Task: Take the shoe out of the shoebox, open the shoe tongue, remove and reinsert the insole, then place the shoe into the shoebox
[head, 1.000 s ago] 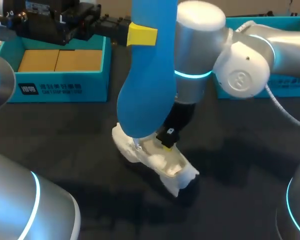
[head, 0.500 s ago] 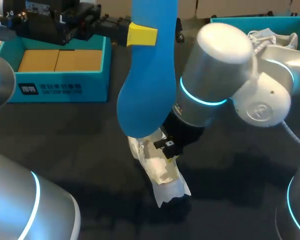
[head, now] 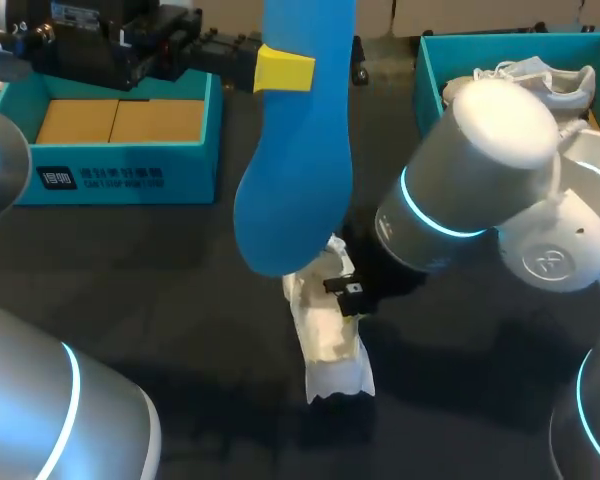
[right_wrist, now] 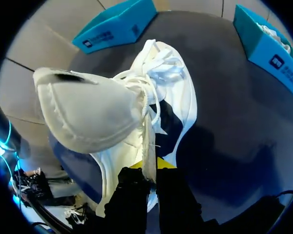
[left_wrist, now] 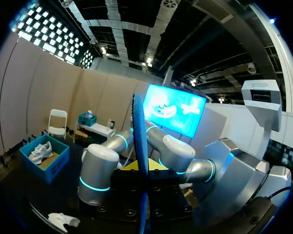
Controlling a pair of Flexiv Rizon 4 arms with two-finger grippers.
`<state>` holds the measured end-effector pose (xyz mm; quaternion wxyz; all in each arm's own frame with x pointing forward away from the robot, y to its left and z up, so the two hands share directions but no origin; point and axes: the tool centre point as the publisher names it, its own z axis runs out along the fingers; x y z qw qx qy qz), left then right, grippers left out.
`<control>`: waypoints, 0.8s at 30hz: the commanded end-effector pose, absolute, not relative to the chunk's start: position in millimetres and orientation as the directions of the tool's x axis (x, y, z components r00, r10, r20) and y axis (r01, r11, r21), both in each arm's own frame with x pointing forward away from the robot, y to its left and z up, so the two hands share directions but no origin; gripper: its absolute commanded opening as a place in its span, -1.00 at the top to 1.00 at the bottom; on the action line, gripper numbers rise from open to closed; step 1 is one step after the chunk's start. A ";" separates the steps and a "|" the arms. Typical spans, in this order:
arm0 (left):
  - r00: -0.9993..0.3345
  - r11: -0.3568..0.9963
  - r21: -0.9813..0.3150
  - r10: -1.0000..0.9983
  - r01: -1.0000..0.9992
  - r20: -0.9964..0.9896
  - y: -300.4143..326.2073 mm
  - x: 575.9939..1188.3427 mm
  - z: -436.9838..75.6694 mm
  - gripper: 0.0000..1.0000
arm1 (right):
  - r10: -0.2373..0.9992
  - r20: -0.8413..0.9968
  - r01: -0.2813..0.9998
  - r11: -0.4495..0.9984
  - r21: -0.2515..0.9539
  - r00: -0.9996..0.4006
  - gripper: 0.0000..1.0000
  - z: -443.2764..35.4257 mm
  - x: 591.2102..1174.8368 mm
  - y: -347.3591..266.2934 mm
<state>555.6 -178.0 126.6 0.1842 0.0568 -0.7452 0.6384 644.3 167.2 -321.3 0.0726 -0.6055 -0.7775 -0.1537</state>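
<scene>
Head view has the white shoe (head: 328, 345) lying on the dark table (head: 130, 270), about midway between the far and near edges. Its long axis runs nearly straight from the far edge toward the near one. I cannot tell which end is the toe.

The right gripper (right_wrist: 150, 168) is at the shoe's far part, pinched narrow on a thin edge of the upper, so it holds the opening.

The left gripper (left_wrist: 138, 168) is raised well above the table and clamped on the blue insole (head: 295, 170). The insole hangs roughly upright, and in the head view its lower end lines up with the shoe's far end.

I judge that putting the insole back depends on tipping it from upright to lie along the shoe's far-to-near line. The left arm would carry it down while the right arm steadies the shoe.

One teal shoebox (head: 120, 175) sits at the far left corner. Another shoebox (head: 428, 75), at the far right, holds a second shoe (head: 540, 78).
</scene>
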 end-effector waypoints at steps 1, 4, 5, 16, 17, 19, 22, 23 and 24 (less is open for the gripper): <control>-0.926 0.183 -0.930 0.150 -0.320 0.348 -178.9 556.5 127.7 1.00 | 0.919 0.331 0.974 0.182 0.131 -0.216 1.00 -330.8 646.9 157.2; -0.926 0.183 -0.930 0.150 -0.320 0.348 -178.9 556.5 127.7 1.00 | 0.917 0.334 0.974 0.186 0.130 -0.219 1.00 -333.3 649.5 156.9; -0.926 0.183 -0.930 0.150 -0.320 0.348 -178.9 556.5 127.7 1.00 | 0.917 0.339 0.976 0.179 0.124 -0.211 1.00 -334.2 650.6 156.7; -0.926 0.183 -0.930 0.150 -0.320 0.348 -178.9 556.5 127.7 1.00 | 0.891 0.389 0.972 0.203 0.118 -0.234 1.00 -350.0 660.0 155.9; -0.926 0.183 -0.930 0.150 -0.320 0.348 -178.9 556.5 127.7 1.00 | 0.890 0.392 0.972 0.202 0.117 -0.232 1.00 -351.5 660.7 156.2; -0.926 0.183 -0.930 0.150 -0.320 0.348 -178.9 556.5 127.7 1.00 | 0.890 0.394 0.973 0.202 0.113 -0.231 1.00 -353.8 661.6 156.7; -0.926 0.183 -0.930 0.150 -0.320 0.348 -178.9 556.5 127.7 1.00 | 0.887 0.402 0.974 0.199 0.107 -0.225 1.00 -357.6 662.7 156.3; -0.926 0.183 -0.930 0.150 -0.320 0.348 -178.9 556.5 127.7 1.00 | 0.887 0.404 0.974 0.199 0.107 -0.226 1.00 -358.8 663.0 156.3; -0.926 0.183 -0.930 0.150 -0.320 0.348 -178.9 556.5 127.7 1.00 | 0.884 0.409 0.974 0.200 0.104 -0.225 1.00 -360.9 663.3 155.8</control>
